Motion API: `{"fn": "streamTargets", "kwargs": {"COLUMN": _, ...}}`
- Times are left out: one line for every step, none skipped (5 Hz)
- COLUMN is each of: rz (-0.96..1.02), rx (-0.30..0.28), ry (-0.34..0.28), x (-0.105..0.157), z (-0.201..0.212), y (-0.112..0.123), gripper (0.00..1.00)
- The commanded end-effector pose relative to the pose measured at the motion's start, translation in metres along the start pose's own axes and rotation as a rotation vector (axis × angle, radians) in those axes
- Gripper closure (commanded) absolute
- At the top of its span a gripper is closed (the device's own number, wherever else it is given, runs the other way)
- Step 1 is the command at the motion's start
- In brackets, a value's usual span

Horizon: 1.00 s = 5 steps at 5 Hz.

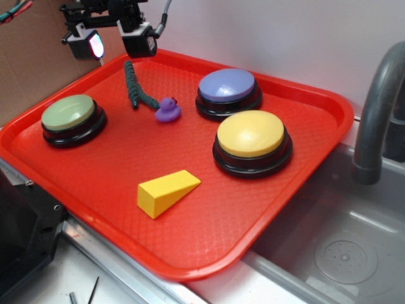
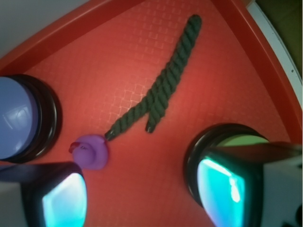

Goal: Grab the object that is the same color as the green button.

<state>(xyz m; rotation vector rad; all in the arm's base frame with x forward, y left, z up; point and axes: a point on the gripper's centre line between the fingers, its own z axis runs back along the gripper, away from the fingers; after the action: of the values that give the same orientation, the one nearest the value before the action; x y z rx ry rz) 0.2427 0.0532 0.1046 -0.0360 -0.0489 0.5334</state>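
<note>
Snake toy (image 2: 165,85) on tray, open pincer (image 1: 114,43) hovering above

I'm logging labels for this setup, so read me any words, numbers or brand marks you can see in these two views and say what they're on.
None can be read: the red tray, green button, purple button, yellow button, yellow wedge block, purple duck and green snake toy all look plain.

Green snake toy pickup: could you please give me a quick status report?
Gripper open, above tray's far corner, holding nothing. Green snake toy flat on tray, ungrasped. Purple duck touching its tail end; otherwise approach clear.
</note>
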Motion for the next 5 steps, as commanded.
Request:
{"fn": "streamTargets", "kwargs": {"rz": 0.204, "rx": 0.01, "ry": -0.122, "x": 0.033, "z": -0.006, "y": 0.015, "gripper": 0.0}}
{"fn": "streamTargets", "kwargs": {"rz": 0.357, "rx": -0.081, "ry": -0.204, "x": 0.054, "z": -0.017, "y": 0.014, "gripper": 0.0}}
{"fn": "streamTargets", "kwargs": {"rz": 0.423, "rx": -0.05, "ry": -0.265, "x": 0.063, "z": -0.028, "y": 0.017, "gripper": 0.0}}
{"fn": "streamTargets", "kwargs": {"rz": 0.458, "rx": -0.058, "ry": -0.331, "x": 0.068, "z": -0.046, "y": 0.028, "gripper": 0.0}}
{"fn": "streamTargets", "kwargs": {"rz": 0.455, "rx": -0.034, "ry": -0.294, "x": 0.069, "z": -0.054, "y": 0.036, "gripper": 0.0}}
